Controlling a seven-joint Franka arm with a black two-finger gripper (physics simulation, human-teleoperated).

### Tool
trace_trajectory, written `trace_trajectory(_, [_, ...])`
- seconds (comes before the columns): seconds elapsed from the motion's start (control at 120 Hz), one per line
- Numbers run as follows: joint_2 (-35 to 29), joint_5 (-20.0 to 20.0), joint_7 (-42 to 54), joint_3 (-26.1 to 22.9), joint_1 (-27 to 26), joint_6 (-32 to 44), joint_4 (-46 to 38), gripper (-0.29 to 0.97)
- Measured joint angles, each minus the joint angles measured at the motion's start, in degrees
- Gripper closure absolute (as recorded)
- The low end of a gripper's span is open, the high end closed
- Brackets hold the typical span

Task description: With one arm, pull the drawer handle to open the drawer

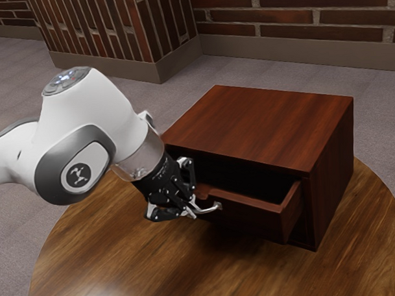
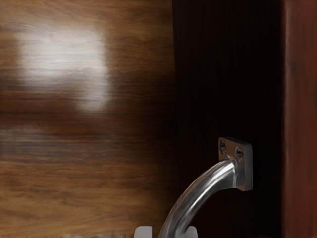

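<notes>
1. At the front of the low wooden cabinet (image 1: 268, 126), the drawer handle (image 1: 210, 206), a curved metal bar, sits on the face of the drawer (image 1: 255, 212). The drawer stands partly open, its front clear of the cabinet's face and a dark gap showing above it.
2. In the wrist view the handle (image 2: 208, 191) arcs from its screwed mounting plate (image 2: 237, 163) down between two pale finger pads (image 2: 143, 231).
3. The black gripper (image 1: 192, 210) appears pinched on the bar, a finger on each side. The contact looks tight in the wrist view, and the exterior view clearly shows the gripper on the bar.
4. The step in hand is judged to be the pull itself, part of the way through. To do it well, the hand should draw straight back along the drawer's run, toward the exterior view's left. It should not lift or twist, so the drawer does not bind in its frame.
5. The grip sits near one end of the bar, close to the mounting plate. An off-centre pull may skew the drawer, so a steady, even draw seems wise.
6. The curved, polished bar could slide through the pads if the grip slackens.
7. The cabinet rests loose on the round wooden table (image 1: 124, 267), so a sharp tug might drag the whole box.
8. Beyond the table lie a grey floor (image 1: 26, 76) and a brick wall (image 1: 297, 14), both well apart. Nothing on the tabletop lies in the hand's path backward.
</notes>
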Motion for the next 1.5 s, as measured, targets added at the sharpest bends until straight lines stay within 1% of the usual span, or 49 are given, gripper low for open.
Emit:
trace_trajectory(0.367, [-4.7,0.0,-0.2,-2.4,1.3,-0.2,-4.2,0.79])
trace_trajectory(1.083, [-14.2,-0.2,-0.3,-3.5,1.0,-0.2,-12.7,0.79])
trace_trajectory(1.283, [-14.8,-0.2,-0.4,-3.5,1.0,-0.3,-13.2,0.78])
trace_trajectory(1.433, [-15.2,-0.1,-0.4,-3.5,0.8,-0.2,-13.2,0.72])
trace_trajectory(1.5, [-15.5,-0.1,-0.4,-3.5,0.5,-0.1,-13.2,0.66])
